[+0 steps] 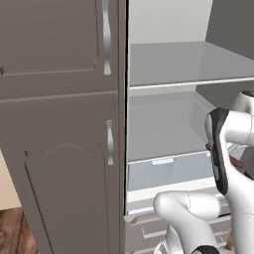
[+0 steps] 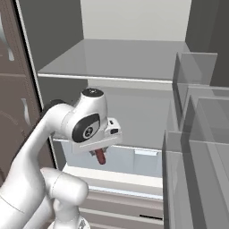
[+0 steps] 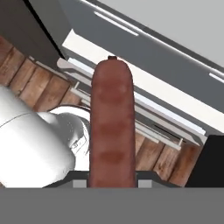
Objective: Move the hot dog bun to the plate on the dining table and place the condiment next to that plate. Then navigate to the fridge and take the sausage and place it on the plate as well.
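Item: reddish-brown cylindrical sausage [image 3: 111,127], clamped in the two-finger gripper [image 2: 100,153].
Location: in front of the open grey fridge [image 2: 134,67], level with its pale lower drawer [image 1: 158,171]; pinched crosswise between the 2 fingers, clear of the shelves.

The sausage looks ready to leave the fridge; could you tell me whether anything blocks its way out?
Nothing visible does. The gripper is shut on the sausage, held in front of the open fridge's shelves, with the door bins off to the right. The plate is out of view.
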